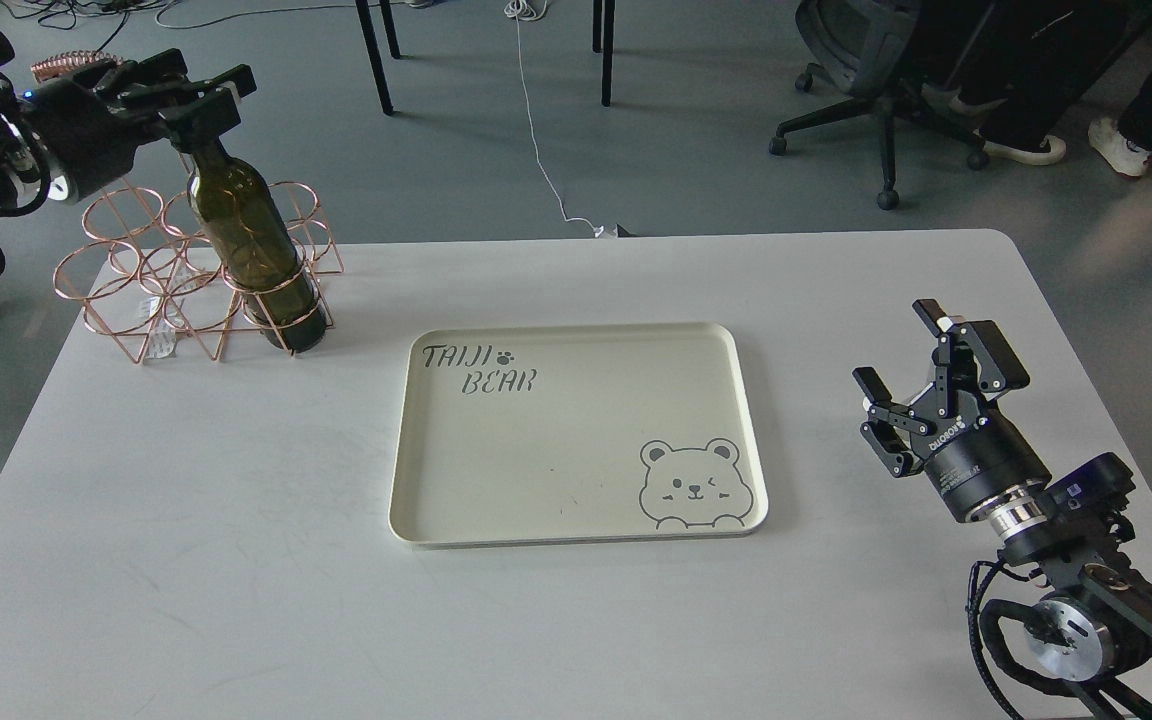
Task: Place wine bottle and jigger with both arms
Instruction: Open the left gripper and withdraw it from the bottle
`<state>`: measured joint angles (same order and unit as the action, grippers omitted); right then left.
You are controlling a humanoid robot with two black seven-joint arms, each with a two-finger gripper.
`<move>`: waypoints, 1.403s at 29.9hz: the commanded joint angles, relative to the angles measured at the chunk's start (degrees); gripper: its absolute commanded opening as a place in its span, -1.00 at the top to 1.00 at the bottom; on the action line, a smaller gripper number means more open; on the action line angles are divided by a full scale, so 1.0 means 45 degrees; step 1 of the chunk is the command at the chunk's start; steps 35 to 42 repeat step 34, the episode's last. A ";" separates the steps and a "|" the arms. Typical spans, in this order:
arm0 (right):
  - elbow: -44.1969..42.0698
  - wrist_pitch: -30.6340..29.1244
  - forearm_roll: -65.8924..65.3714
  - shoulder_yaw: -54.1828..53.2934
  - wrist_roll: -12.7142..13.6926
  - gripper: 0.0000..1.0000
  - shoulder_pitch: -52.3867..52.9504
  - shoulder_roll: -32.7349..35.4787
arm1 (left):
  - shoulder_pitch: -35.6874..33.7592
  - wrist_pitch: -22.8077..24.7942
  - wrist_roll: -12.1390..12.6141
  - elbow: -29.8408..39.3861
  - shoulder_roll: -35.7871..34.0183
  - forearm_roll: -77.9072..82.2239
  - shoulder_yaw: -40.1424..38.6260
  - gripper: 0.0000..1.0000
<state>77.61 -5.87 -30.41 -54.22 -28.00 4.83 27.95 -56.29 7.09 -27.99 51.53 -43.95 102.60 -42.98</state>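
Note:
The dark olive-green wine bottle stands tilted in a ring of the copper wire rack at the table's far left. My left gripper is closed around the top of the bottle's neck and hides its mouth. My right gripper is open and empty above the table's right side, to the right of the cream tray. The jigger is not in view.
The cream tray with "TAIJI BEAR" lettering and a bear drawing lies at the table's middle. The white table ends at a rounded far edge. Office chairs and a cable lie on the floor beyond.

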 commanded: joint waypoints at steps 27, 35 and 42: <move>-0.0137 0.1071 0.0137 -0.0569 -0.0001 -0.97 0.0157 -0.1368 | 1.0182 0.1140 0.1317 0.6265 0.5684 -1.3505 -0.3028 -0.96; 0.0097 0.0992 0.0137 -0.0686 -0.0001 -0.97 0.0157 -0.1290 | 1.1260 0.1120 0.1865 0.6127 0.5861 -1.2215 -0.3066 -0.96; 0.0097 0.0992 0.0137 -0.0686 -0.0001 -0.97 0.0157 -0.1290 | 1.1260 0.1120 0.1865 0.6127 0.5861 -1.2215 -0.3066 -0.96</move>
